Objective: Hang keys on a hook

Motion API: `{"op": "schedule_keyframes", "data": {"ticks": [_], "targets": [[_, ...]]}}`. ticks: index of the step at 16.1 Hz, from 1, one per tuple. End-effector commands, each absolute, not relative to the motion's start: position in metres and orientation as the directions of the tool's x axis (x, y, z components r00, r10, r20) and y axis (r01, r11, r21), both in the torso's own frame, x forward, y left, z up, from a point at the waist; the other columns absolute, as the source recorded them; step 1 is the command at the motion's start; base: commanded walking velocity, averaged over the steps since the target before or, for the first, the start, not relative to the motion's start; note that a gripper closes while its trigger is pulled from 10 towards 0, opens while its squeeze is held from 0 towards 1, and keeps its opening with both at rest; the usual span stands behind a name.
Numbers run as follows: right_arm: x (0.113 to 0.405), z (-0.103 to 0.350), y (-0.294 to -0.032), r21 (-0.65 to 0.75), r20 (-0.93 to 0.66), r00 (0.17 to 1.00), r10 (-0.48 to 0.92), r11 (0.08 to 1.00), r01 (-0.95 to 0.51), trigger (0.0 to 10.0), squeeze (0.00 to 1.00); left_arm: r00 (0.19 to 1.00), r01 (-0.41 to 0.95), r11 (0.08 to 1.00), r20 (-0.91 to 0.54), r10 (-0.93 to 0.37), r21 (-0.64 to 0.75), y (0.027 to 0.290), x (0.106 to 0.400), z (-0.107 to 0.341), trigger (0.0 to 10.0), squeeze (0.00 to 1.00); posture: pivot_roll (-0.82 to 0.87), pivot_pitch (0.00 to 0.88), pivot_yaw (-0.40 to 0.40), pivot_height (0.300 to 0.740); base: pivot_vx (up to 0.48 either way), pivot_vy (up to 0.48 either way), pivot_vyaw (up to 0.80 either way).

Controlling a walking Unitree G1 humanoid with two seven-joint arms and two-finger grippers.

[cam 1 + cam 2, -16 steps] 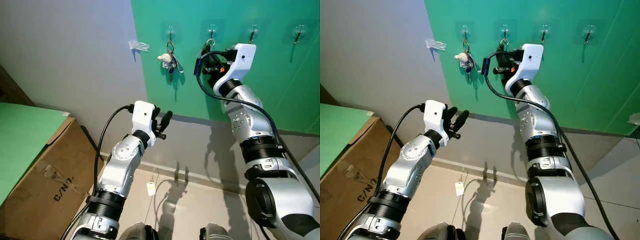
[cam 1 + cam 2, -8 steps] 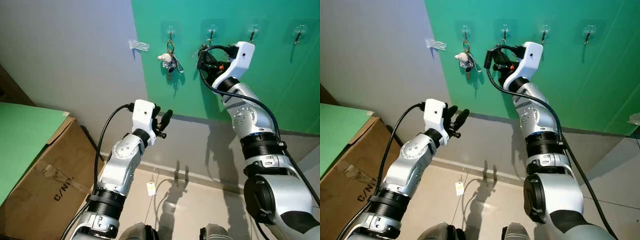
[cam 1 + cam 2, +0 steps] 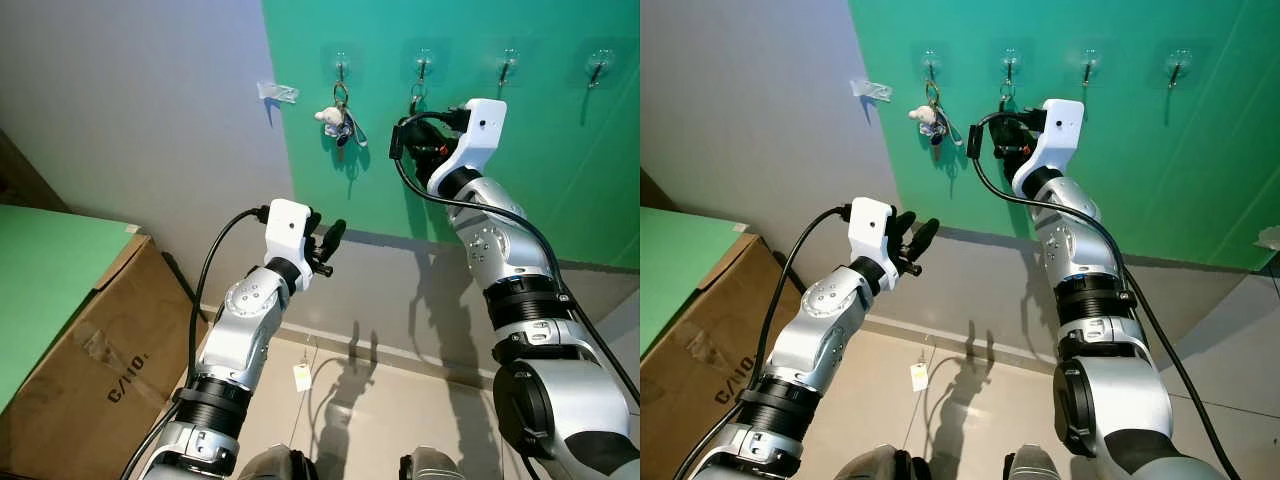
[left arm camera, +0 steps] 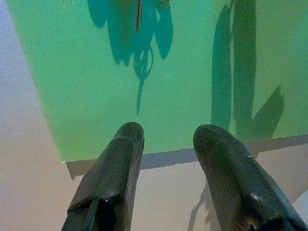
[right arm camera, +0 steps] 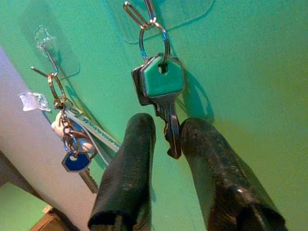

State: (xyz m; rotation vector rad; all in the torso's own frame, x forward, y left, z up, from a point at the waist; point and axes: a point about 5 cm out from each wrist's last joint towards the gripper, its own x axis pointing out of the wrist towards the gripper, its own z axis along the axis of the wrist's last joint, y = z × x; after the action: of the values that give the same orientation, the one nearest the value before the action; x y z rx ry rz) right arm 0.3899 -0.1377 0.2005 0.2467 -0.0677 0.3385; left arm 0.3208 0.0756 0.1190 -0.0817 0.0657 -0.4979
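The keys [image 5: 161,94], a small bunch with a teal-capped head, hang by their ring from the second hook [image 5: 139,14] on the green wall panel [image 3: 520,170], the blades dangling free against the panel; the ring looks seated on the hook, so by my reading the hanging itself is done and the step in hand is the letting-go and backing away; the right gripper [image 5: 166,144] sits just below the bunch with its two black fingers parted, one on either side of the lowest blade tip and, as far as the right wrist view shows, not pinching it, so it reads as released; in the head views the right arm is raised to the panel with its wrist just beside that hook; one hook over toward the robot's left hangs another bunch [image 3: 340,120] with a small white charm and a blue-capped key, near but apart from the first; two more hooks [image 3: 508,62] to the right carry nothing; the left gripper [image 3: 325,245] is held lower, well short of the wall, its fingers apart and empty; a cardboard box [image 3: 90,350] stands by the wall on the left; the next move calls for drawing the right gripper straight back from the panel without brushing the blade, lest the ring lift off the hook.
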Motion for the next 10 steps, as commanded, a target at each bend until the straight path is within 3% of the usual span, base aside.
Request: {"op": "schedule_keyframes", "data": {"ticks": [1,5,10], "targets": [[0.389,0.201,-0.134,0.192,0.095,0.940,0.329,0.920,-0.341,10.0,1.00,0.879,0.468,0.880,-0.056,-0.473,-0.086,0.079,0.322,0.119,10.0,0.00,-0.23,0.024,0.111,0.717,0.000,0.000,0.00],[0.385,0.196,-0.147,0.086,0.087,0.960,0.265,0.958,-0.272,10.0,1.00,0.884,0.455,0.888,-0.088,-0.460,-0.068,0.082,0.323,0.114,10.0,0.00,-0.23,0.024,0.108,0.717,0.000,0.000,0.00],[0.363,0.179,-0.169,-0.156,0.107,0.971,0.214,0.968,-0.196,10.0,1.00,0.890,0.447,0.894,-0.101,-0.446,-0.008,0.091,0.322,0.110,10.0,0.00,-0.25,0.014,0.120,0.717,0.000,0.000,0.00]]}}
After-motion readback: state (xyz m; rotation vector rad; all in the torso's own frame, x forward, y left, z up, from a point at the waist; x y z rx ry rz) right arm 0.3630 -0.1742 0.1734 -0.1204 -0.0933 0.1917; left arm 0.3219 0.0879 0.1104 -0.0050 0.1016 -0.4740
